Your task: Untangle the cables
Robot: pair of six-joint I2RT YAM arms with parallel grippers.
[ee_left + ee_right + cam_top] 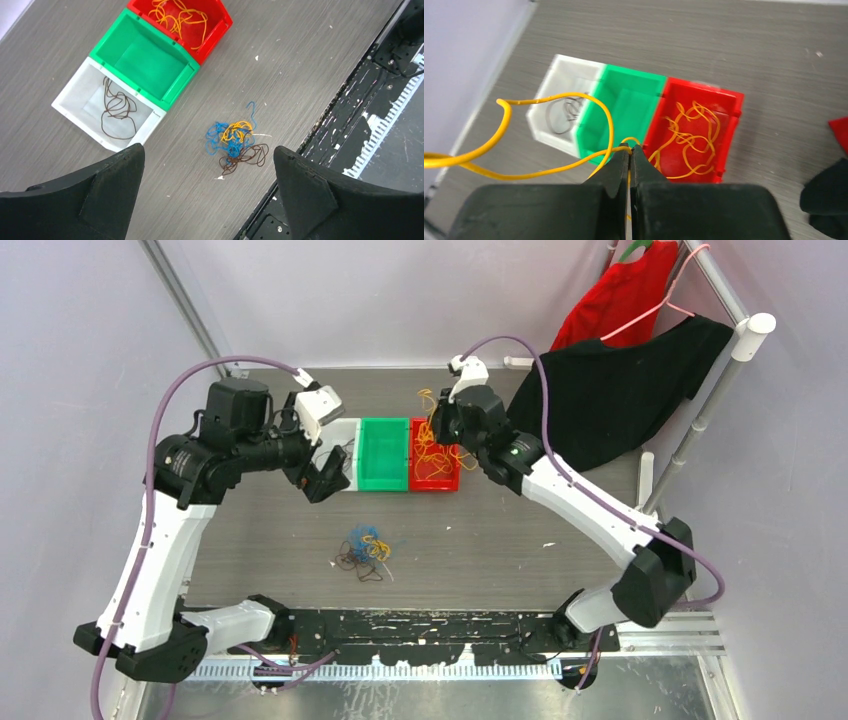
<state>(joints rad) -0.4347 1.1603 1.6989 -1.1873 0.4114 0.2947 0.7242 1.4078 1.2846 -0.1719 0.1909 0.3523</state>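
Three bins (384, 453), one cable tangle (365, 550), two arms (160, 540)

Grey wood-grain table (520, 530) with a few white specks on it, plain pale walls (80, 330) all round, soft even light. Back right there's a white pipe rack (724, 375) with a black cloth (610, 405) and a red cloth (620, 290) hanging off it.

Bare counter (500, 530) lay open all round the tangled cables (365, 552), whereas farther back the white bin (90, 92), green bin (145, 60) and red bin (724, 122) stood in a touching row, the spread left gripper (208, 150) over the white one and the right gripper (630, 150), pinching a looped yellow cable (446, 160), over the red.
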